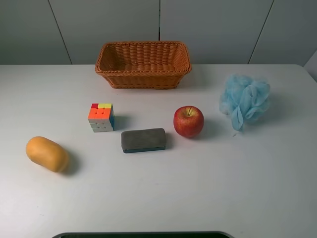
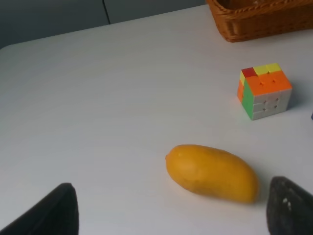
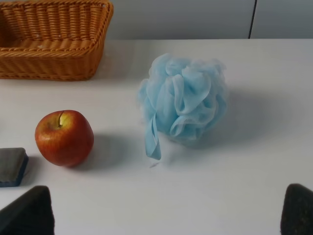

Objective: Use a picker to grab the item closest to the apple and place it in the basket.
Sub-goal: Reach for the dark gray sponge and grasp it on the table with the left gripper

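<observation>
Black-fingered left claw [image 2: 173,218] and right claw [image 3: 164,215] both hang released, jaws wide, holding nothing. Ahead of the right claw sits the apple [image 3: 64,138], with the grey eraser [image 1: 143,140] just beside it on the bench [image 1: 223,188], apart from the basket [image 1: 143,79].

The lower half of the table [image 1: 198,198] lies open, while cube [image 1: 101,117], eraser [image 1: 143,140] and apple [image 1: 188,121] crowd the centre below the basket [image 1: 143,64].

Red apple [image 1: 188,121] — grey eraser [image 1: 143,140] — orange-brown woven basket [image 1: 143,78] — pale-blue puff [image 1: 244,100].
</observation>
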`<state>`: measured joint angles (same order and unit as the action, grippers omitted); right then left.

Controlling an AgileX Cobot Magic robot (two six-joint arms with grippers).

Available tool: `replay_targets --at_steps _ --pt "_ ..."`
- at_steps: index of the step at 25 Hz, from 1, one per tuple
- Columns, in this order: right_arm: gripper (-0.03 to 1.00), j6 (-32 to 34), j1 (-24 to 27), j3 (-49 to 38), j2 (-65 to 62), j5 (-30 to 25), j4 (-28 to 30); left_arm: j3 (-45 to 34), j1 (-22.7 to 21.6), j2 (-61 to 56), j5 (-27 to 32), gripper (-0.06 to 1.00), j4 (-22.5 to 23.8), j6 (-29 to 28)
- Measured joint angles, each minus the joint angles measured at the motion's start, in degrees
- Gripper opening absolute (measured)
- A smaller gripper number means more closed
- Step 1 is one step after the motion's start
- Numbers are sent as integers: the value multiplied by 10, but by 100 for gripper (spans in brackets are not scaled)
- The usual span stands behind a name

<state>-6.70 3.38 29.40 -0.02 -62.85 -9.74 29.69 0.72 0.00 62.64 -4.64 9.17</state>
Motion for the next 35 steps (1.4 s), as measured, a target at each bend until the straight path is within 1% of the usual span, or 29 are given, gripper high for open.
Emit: replay_targets --at_steps 27,31,35 --pt "70 0 0 0 0 0 0 2 0 0 -1 74 0 0" --pt "70 0 0 0 0 0 0 45 0 37 21 74 5 -3" --pt "70 0 0 0 0 0 0 127 0 126 27 74 8 -10"
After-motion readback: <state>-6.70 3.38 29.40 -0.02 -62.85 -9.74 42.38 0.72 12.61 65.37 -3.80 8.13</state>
